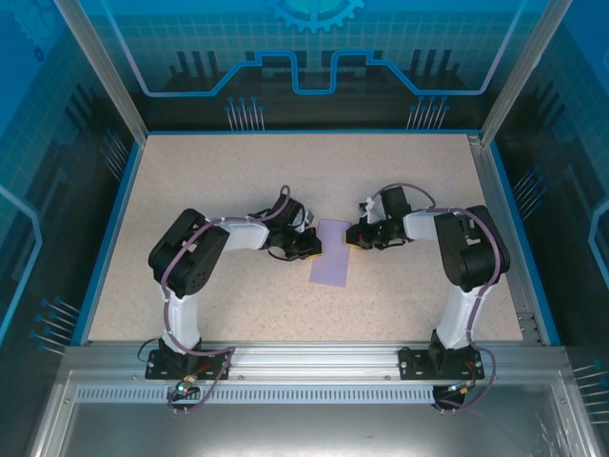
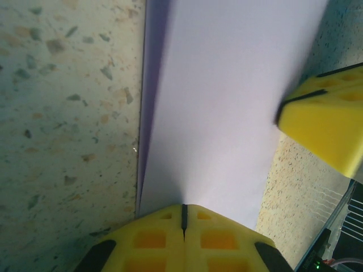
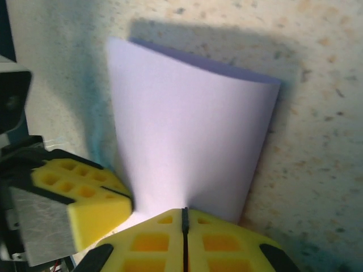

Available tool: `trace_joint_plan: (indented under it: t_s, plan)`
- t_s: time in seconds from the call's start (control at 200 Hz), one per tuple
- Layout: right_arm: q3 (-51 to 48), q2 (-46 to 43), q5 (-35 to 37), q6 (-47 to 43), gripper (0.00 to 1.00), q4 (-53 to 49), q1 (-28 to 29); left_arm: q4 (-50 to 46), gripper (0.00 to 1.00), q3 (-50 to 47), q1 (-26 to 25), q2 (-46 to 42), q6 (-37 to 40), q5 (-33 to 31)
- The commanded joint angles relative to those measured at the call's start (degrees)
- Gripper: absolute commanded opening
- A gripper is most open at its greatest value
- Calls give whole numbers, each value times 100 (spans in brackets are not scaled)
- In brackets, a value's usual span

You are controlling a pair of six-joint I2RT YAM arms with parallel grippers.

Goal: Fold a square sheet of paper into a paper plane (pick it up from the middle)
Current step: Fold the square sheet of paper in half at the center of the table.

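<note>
Lying at frame ctr in the top view, the square sheet of paper (image 1: 330, 255) reads as a pale-purple rectangle, longer top-to-bottom than across, on the speckled desk (image 1: 238, 171). Wrist views show two layers: a darker lower edge shows along one side, and the upper layer is slightly bowed.

Left claw (image 1: 312, 246) meets the sheet's left edge. Right claw (image 1: 355, 235) meets its upper-right edge.

Left wrist view, bottom ctr: left claw (image 2: 183, 211) is clenched on the sheet (image 2: 227, 102), yellow pads meeting at a thin seam. The opposite claw's pad (image 2: 329, 130) sits at the right edge of frame.

Right wrist view, bottom ctr: right claw (image 3: 184, 214) is likewise clenched on the sheet (image 3: 187, 130). The left claw's pad (image 3: 85, 207) sits lower left, touching the paper's long edge.
</note>
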Motion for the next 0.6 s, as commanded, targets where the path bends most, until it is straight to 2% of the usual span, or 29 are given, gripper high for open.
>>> trace_joint_plan:
  t_s: [0.0,0.15,0.335,0.595]
  plan:
    - [-59,251,168,-112,8,-201,-68,-488,0,-103,-53,142,189,-216]
    - [21,100,209,-91,9,-388,-40,-495,0,-103,-46,140,197,-223]
    - [291,-363,-98,-72,10,-517,-107,-524,0,-104,-51,126,212,-222]
    - [707,15,-66,-93,9,-631,-163,-505,0,-103,-54,127,211,-219]
